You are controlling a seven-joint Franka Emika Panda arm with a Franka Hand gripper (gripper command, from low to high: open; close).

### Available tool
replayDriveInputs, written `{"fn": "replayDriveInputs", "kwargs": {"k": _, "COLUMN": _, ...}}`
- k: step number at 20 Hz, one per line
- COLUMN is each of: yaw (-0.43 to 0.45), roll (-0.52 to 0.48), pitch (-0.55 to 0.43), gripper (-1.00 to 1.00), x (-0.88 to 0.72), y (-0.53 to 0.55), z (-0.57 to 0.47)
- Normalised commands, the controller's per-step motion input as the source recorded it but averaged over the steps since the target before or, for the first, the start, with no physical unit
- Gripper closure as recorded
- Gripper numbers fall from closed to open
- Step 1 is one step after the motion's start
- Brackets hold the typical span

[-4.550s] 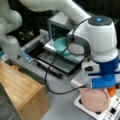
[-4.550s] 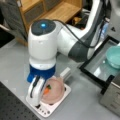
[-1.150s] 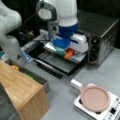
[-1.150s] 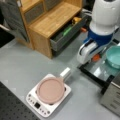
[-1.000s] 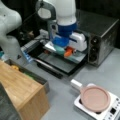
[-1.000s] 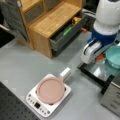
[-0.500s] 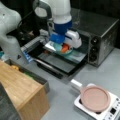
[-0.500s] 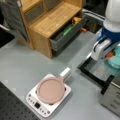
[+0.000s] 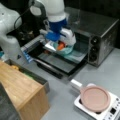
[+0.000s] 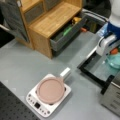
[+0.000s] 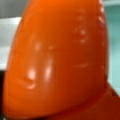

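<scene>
- My gripper (image 9: 60,45) hangs over the open door of the toaster oven (image 9: 100,32), with the arm coming down from above, so whatever I carry sits right above the door.
- Between my fingers is an orange object (image 9: 60,46), smooth and glossy. In the wrist view the orange object (image 11: 60,60) fills nearly the whole picture, so it is close under my wrist.
- My fingers are pinched on it, closed only as far as its body allows; I cannot see the fingertips themselves.
- Just beneath my gripper lies a teal bowl (image 9: 65,51) on the lowered oven door (image 9: 57,62); in a front view the bowl (image 10: 114,60) shows beside my gripper (image 10: 113,51).
- Well apart from my gripper, toward a front view's bottom, a pink pan (image 9: 95,98) rests on a white hot plate (image 9: 110,112).
- The wooden cabinet (image 10: 50,22) with its open drawer (image 10: 67,32) stands off to the side.
</scene>
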Motion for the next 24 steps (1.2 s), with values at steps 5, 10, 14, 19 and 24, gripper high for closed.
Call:
{"fn": "replayDriveInputs", "kwargs": {"k": 5, "yaw": -0.071, "roll": 0.084, "pitch": -0.127, "gripper": 1.00, "x": -0.27, "y": 0.19, "z": -0.11}}
{"fn": "replayDriveInputs", "kwargs": {"k": 10, "yaw": -0.111, "roll": 0.090, "pitch": -0.118, "gripper": 1.00, "x": -0.11, "y": 0.13, "z": -0.10}}
{"fn": "replayDriveInputs", "kwargs": {"k": 14, "yaw": -0.126, "roll": 0.102, "pitch": -0.098, "gripper": 1.00, "x": 0.01, "y": -0.03, "z": -0.10}}
{"fn": "replayDriveInputs", "kwargs": {"k": 19, "yaw": -0.071, "roll": 0.129, "pitch": -0.073, "gripper": -1.00, "x": 0.05, "y": -0.18, "z": -0.09}}
{"fn": "replayDriveInputs", "kwargs": {"k": 24, "yaw": 0.005, "roll": 0.147, "pitch": -0.054, "gripper": -1.00, "x": 0.06, "y": -0.21, "z": -0.08}}
